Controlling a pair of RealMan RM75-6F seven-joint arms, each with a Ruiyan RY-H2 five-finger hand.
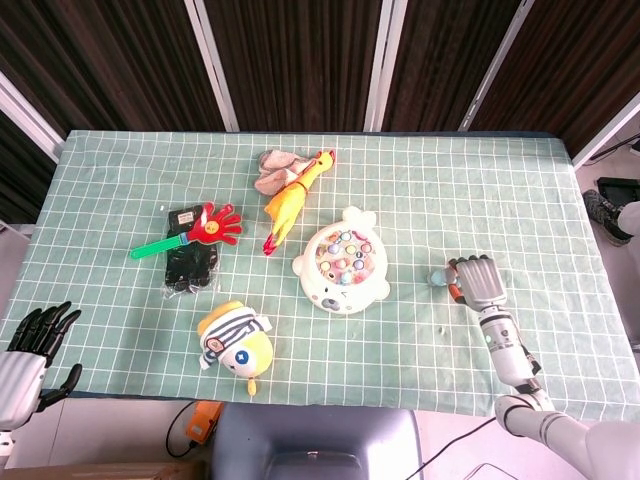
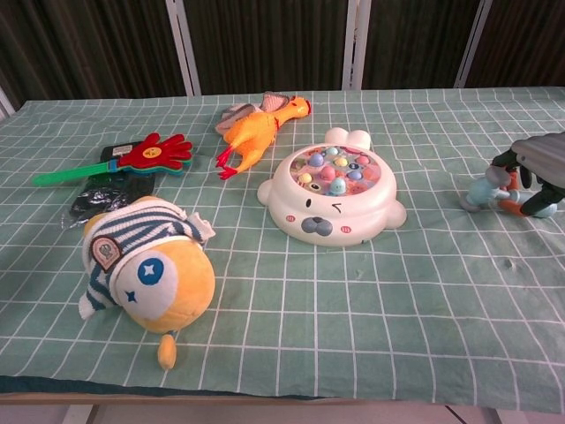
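My right hand (image 1: 480, 283) lies palm down at the right side of the green checked table (image 1: 420, 180), fingers curled over a small blue and orange toy (image 1: 438, 276). In the chest view the right hand (image 2: 540, 168) grips that toy (image 2: 484, 191), whose blue end sticks out to the left; the rest shows between and past the fingers. My left hand (image 1: 35, 345) hangs off the table's near left corner, fingers spread, holding nothing.
A white fishing-game toy (image 1: 343, 262) sits mid-table. A striped orange plush (image 1: 235, 343) lies near the front edge. Further back are a rubber chicken (image 1: 290, 200), a grey cloth toy (image 1: 270, 170), a red hand clapper (image 1: 205, 228) and a black packet (image 1: 190, 265).
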